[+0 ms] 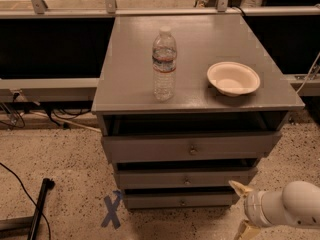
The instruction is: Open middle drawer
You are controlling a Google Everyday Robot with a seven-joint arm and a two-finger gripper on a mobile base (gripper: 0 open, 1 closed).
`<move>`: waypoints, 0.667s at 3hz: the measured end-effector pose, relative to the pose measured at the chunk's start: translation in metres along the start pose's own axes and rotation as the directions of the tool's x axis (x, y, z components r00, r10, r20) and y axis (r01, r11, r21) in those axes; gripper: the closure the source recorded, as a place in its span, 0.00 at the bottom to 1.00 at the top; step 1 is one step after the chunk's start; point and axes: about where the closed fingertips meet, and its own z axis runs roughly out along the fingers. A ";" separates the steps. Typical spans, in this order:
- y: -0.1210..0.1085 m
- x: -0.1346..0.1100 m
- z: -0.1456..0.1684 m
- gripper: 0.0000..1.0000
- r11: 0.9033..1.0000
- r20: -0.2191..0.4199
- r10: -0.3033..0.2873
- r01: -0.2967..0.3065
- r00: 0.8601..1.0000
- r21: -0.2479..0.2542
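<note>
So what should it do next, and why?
Probably move the gripper up and left in view, toward the knob of the middle drawer. The gripper hangs low at the right, off the cabinet, jaws open and touching nothing.

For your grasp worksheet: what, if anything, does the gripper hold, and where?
Nothing: the gripper, open at lower right, is off the knob of the middle drawer.

Soft light falls from above, so the grey cabinet top [130,74] looks bright and a bit shiny near the back. The gap above the middle drawer [150,179] is dark with shadow, and the bowl [233,78] has a small shadow under it. The gripper [242,208], low on the right near the floor, is well lit, its fingers spread apart.
</note>
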 end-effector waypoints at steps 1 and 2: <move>-0.006 -0.013 0.028 0.00 0.993 0.056 -0.096 0.100 0.994 -0.067; -0.017 -0.017 0.057 0.00 0.982 0.084 -0.157 0.164 0.984 -0.095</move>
